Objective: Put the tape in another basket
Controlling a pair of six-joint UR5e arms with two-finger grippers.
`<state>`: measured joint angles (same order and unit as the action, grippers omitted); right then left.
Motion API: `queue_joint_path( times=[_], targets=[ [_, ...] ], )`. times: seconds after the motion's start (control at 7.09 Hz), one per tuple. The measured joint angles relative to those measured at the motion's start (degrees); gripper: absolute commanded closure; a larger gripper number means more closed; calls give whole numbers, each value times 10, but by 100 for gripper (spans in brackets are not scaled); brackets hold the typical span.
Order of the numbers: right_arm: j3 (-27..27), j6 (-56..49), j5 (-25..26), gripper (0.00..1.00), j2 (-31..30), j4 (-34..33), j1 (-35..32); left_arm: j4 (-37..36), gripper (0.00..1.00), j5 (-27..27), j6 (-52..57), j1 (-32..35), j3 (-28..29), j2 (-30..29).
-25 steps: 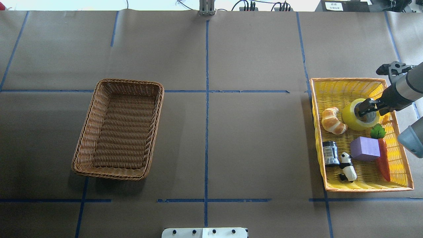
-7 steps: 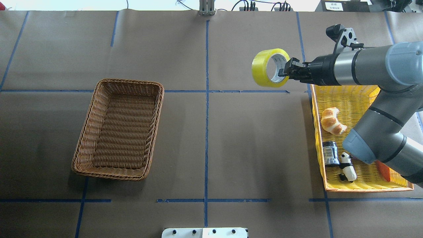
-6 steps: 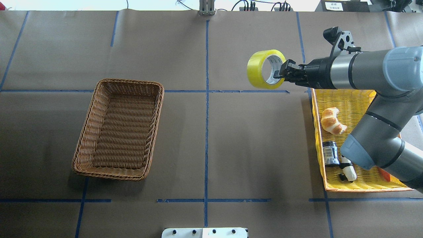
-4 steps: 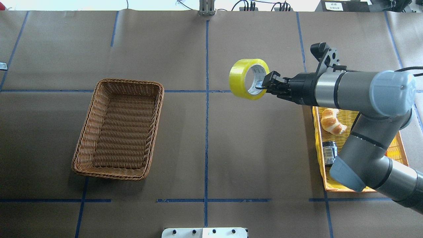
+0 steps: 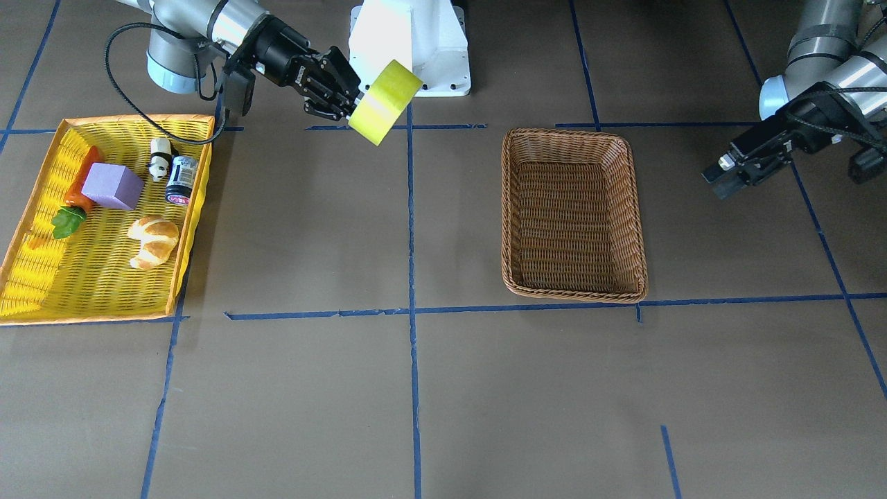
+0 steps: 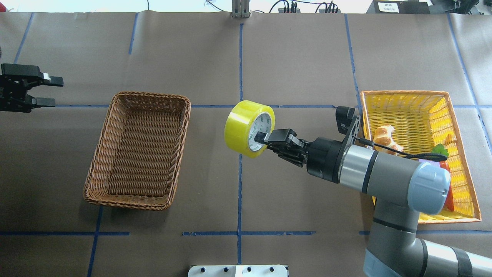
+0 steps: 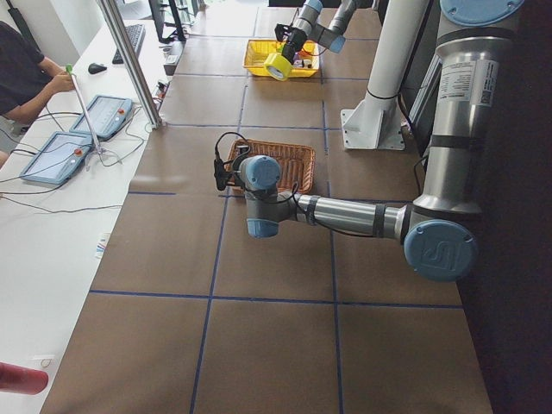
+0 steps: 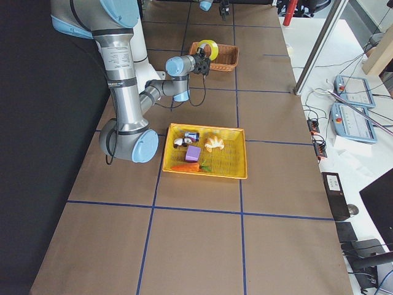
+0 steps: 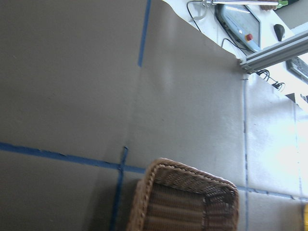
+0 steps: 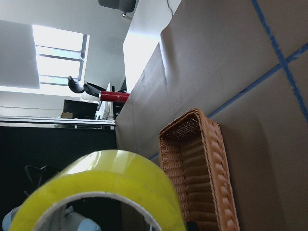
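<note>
Tape roll, wide, translucent yellow film on a white-grey core [image 6: 246, 127]: clamped in the right hand [image 6: 263, 138]. One finger shows inside the core; the other is hidden behind the roll's wall, presumably on the outer wrap. Only one wall of the ring is pinched. The rest hangs out past the fingertips, core opening facing the arm.

Roll is airborne over the brown-paper counter [image 6: 300, 184], between the bright yellow plastic mesh basket [image 6: 403, 102] and the brown woven wicker basket [image 6: 142, 154], not yet above either. Beyond the wicker basket's far side the left hand [image 6: 52, 91] hovers, fingers spread, holding nothing.

Risks, as I judge them:
- Slick film plus an off-centre pinch could let the roll pivot or slip in a quick swing.
- A release short of the rim drops it on the counter.
- Landing on edge, it may roll or bounce out.
</note>
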<state>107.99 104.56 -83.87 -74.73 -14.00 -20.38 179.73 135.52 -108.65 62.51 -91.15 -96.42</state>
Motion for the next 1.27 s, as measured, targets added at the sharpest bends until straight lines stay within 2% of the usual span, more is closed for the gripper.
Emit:
queue_joint_path(
  times=[0.28,0.56,0.71,0.99,1.27],
  targets=[
    [1,17,9,98,5,81,33,38,0,-3,-174,-33,-54,-40],
    [1,13,-59,98,13,106,32,43,0,-3,-218,-87,-102,-77],
    [-2,-10,-114,98,21,100,17,43,0,-3,-221,-113,-110,-103],
    [-10,-57,-210,98,53,40,-14,43,0,-3,-222,-159,-113,-143],
    [-14,-64,-257,98,87,-21,-28,54,0,-26,-224,-189,-116,-158]
  ],
)
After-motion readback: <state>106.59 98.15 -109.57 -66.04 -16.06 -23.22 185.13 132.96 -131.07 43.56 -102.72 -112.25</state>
